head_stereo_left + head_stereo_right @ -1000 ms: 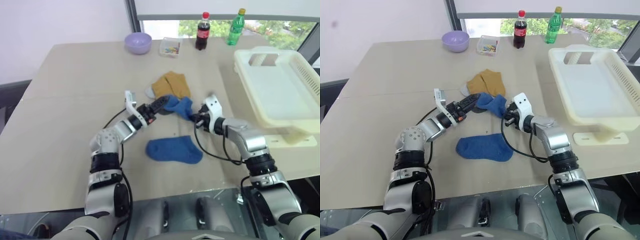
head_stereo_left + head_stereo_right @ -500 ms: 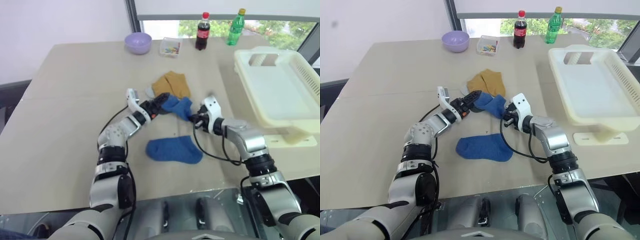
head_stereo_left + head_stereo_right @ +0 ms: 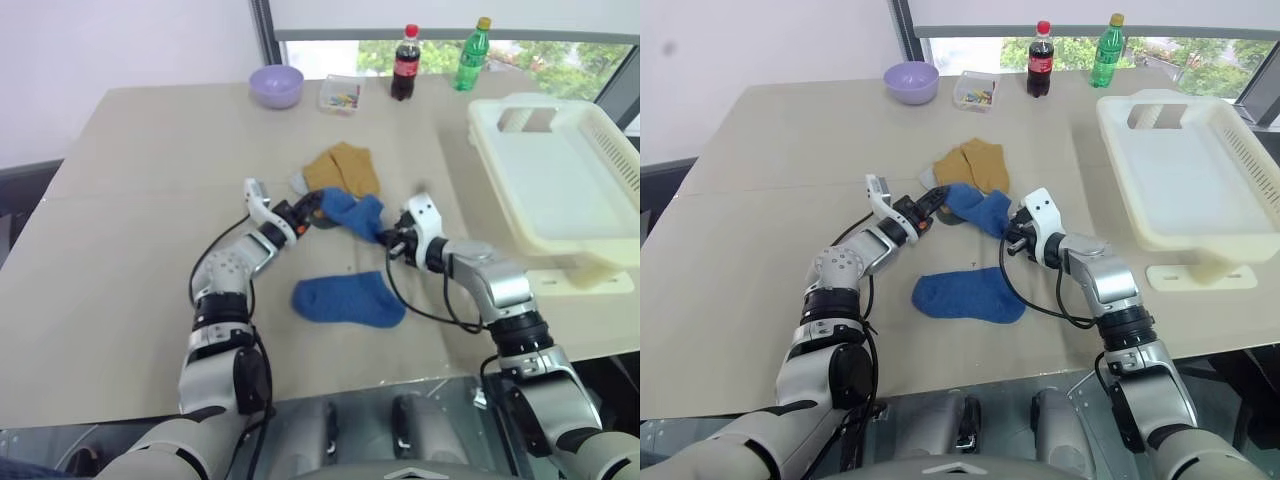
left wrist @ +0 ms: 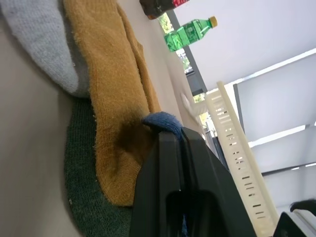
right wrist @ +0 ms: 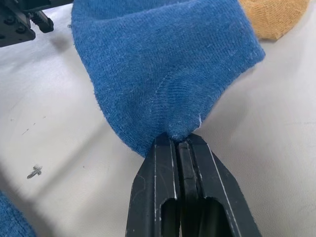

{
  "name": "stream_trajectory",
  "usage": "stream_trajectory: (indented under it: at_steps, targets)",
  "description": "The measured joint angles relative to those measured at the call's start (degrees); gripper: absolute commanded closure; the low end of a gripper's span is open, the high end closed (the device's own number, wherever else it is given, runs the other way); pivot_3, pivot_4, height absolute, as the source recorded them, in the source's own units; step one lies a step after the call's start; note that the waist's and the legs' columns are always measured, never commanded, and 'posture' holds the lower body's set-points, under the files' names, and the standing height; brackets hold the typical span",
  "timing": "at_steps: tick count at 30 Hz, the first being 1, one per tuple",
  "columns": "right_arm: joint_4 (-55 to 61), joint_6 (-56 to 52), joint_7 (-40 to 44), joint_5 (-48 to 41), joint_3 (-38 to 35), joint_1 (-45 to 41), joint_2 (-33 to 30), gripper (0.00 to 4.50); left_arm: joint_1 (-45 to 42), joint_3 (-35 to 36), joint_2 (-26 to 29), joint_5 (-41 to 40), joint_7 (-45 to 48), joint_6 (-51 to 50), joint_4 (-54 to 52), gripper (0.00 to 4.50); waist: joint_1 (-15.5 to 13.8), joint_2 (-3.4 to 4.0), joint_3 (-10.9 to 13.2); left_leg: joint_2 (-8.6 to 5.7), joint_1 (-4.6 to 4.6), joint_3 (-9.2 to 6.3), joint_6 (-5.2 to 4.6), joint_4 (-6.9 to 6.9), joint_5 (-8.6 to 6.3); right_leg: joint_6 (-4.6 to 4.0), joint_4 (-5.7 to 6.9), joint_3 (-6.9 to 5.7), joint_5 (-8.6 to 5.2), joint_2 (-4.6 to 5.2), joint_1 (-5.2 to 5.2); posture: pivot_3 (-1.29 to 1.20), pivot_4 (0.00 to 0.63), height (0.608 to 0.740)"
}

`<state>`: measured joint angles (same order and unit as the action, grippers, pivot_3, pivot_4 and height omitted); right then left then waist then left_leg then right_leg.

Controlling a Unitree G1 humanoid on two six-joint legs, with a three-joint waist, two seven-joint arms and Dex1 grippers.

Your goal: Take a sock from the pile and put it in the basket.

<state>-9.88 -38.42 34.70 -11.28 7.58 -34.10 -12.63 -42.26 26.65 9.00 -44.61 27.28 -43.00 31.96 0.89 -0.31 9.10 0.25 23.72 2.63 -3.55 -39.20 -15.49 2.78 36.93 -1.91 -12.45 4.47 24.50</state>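
Both grippers pinch the same blue sock (image 3: 355, 214) at the edge of the pile (image 3: 338, 182) mid-table: the left gripper (image 3: 318, 213) is clamped on one end, the right gripper (image 3: 388, 240) on the other. The basket (image 3: 560, 190) stands well apart on the right.

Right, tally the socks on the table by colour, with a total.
Blue socks: 2, one held by both grippers, one flat
Mustard-brown socks: 2, overlapping, count uncertain
Grey sock: 1
Dark green sock: 1, mostly hidden
Total: 6
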Motion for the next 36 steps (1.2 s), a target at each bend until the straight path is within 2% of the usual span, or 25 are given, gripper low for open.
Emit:
stream_trajectory:
  at_steps: [3,7,12,17,22,24,30,36]
  targets:
    - [0.3,-0.4,0.0,-0.8,-0.2,0.1,0.1,3.53,1.8,0.3,-0.9,-0.9,0.0,0.1,-3.1,4.5,0.1,0.0,0.0,0.01,0.01,0.01,0.0,0.0,0.0,0.0,-0.01,0.02,0.0,0.01,0.01,0.0,0.15,0.74]
    - [3.6,-2.3,-1.0,-3.2,-2.3,1.0,0.8,1.72,6.3,1.0,-2.0,-4.9,-0.5,-1.3,-12.1,4.5,0.0,0.0,0.0,0.03,0.05,-0.01,0.01,0.0,0.0,0.0,-0.01,0.01,0.0,0.04,0.02,0.0,0.15,0.74]
    - [15.8,-10.9,-2.5,-10.8,-7.1,2.0,1.8,1.72,15.0,0.9,-3.5,-10.8,-3.8,-3.9,-28.9,4.5,-0.2,0.0,0.0,0.04,0.07,-0.04,0.0,0.01,-0.01,-0.01,-0.04,0.05,0.0,0.09,0.02,0.0,0.15,0.74]
    - [20.8,-17.3,-5.0,-14.7,-8.1,4.5,2.2,1.72,21.9,0.9,-4.6,-15.0,-8.8,-5.1,-38.2,4.5,-0.4,-0.03,0.0,0.01,0.0,-0.1,-0.01,0.0,-0.02,-0.02,-0.02,-0.02,0.0,0.1,-0.05,0.0,0.15,0.74]
    - [21.6,-18.7,-5.3,-12.8,-1.8,10.5,-2.3,1.72,29.2,0.2,-5.9,-16.6,-12.8,-4.5,-43.8,4.5,-0.3,-0.04,0.0,-0.03,0.04,-0.05,-0.06,0.01,-0.05,-0.03,-0.1,0.04,-0.01,0.1,-0.04,0.0,0.15,0.74]
    - [22.5,-19.9,-5.7,-13.1,-1.8,10.5,-2.1,1.72,32.4,0.2,-5.9,-17.3,-14.1,-4.3,-45.9,4.5,0.0,-0.1,-0.1,-0.01,-0.03,-0.04,-0.06,0.01,-0.04,-0.02,-0.09,0.1,0.0,0.05,-0.04,0.0,0.15,0.74]
    - [21.5,-25.1,-8.8,-14.7,-1.4,8.3,3.6,1.72,36.6,-1.2,-5.8,-17.8,-15.0,-1.5,-47.5,4.5,-0.2,-0.13,-0.1,0.05,-0.14,-0.15,-0.1,0.0,-0.07,-0.03,-0.04,0.03,-0.01,-0.09,-0.13,0.0,0.15,0.74]
    - [19.9,-28.7,-10.7,-17.2,-4.4,7.2,7.2,1.72,37.6,-2.8,-5.6,-17.7,-14.9,0.8,-47.5,4.5,-0.2,-0.2,-0.1,0.01,-0.1,-0.12,-0.07,-0.01,-0.05,-0.03,-0.1,0.06,-0.01,-0.07,-0.14,0.0,0.15,0.74]
